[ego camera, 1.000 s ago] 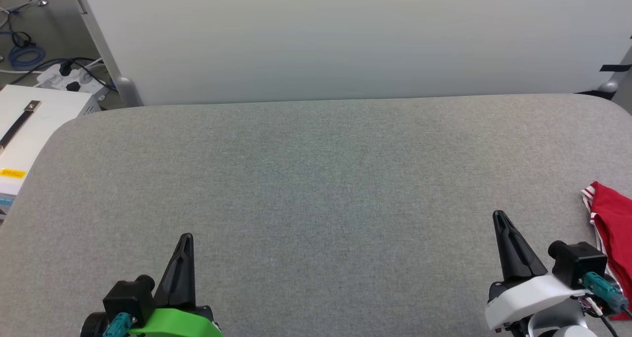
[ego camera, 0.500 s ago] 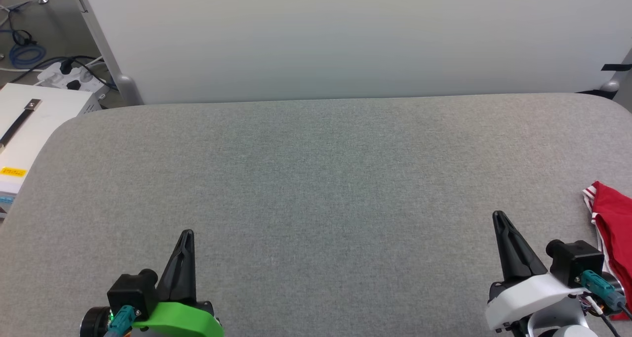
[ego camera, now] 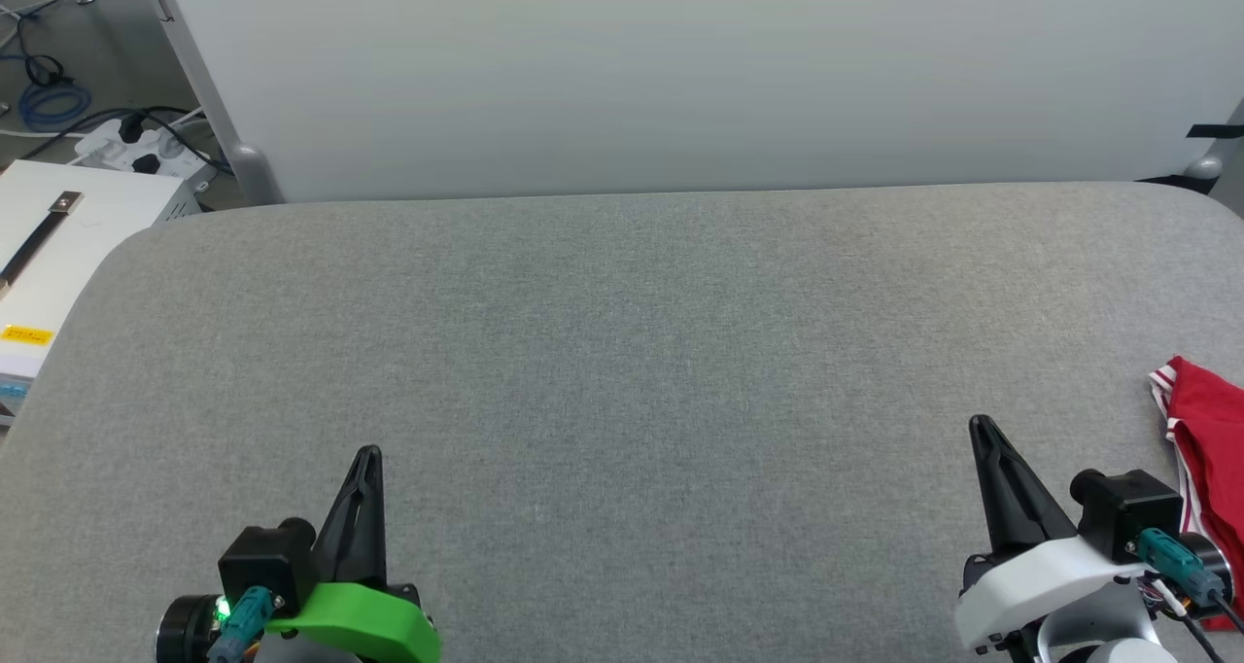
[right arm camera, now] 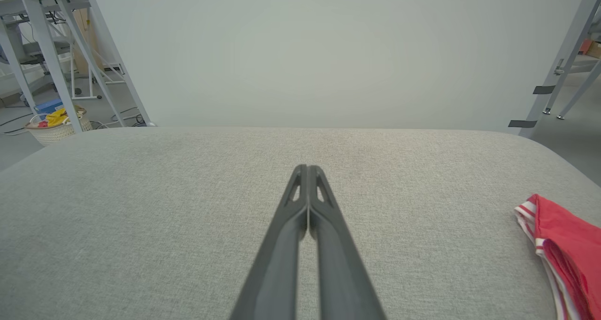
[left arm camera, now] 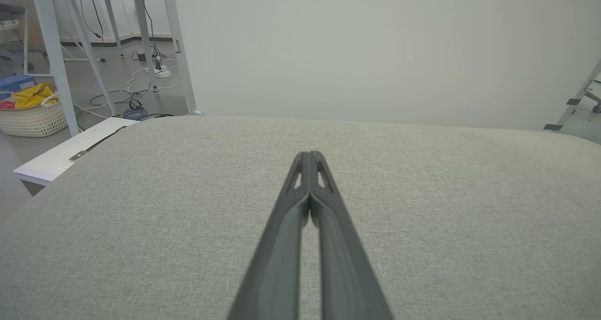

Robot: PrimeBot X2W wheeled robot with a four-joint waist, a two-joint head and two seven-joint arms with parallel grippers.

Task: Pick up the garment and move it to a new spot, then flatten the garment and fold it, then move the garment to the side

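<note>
Change over the last second was slight: the left gripper point(ego camera: 368, 455) crept a little forward over the grey padded table point(ego camera: 622, 332), while the right gripper point(ego camera: 980, 424) stayed put. Both had their fingers pressed together, holding nothing. The garment point(ego camera: 1203, 428) lay bunched in layers at the table's right edge, near the right gripper, so the task looked not yet begun.

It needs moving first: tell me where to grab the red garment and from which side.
Probably the striped-trim corner of the garment, which juts toward the table middle; come from its left with the right gripper, now shut. The rest looks layered.
</note>
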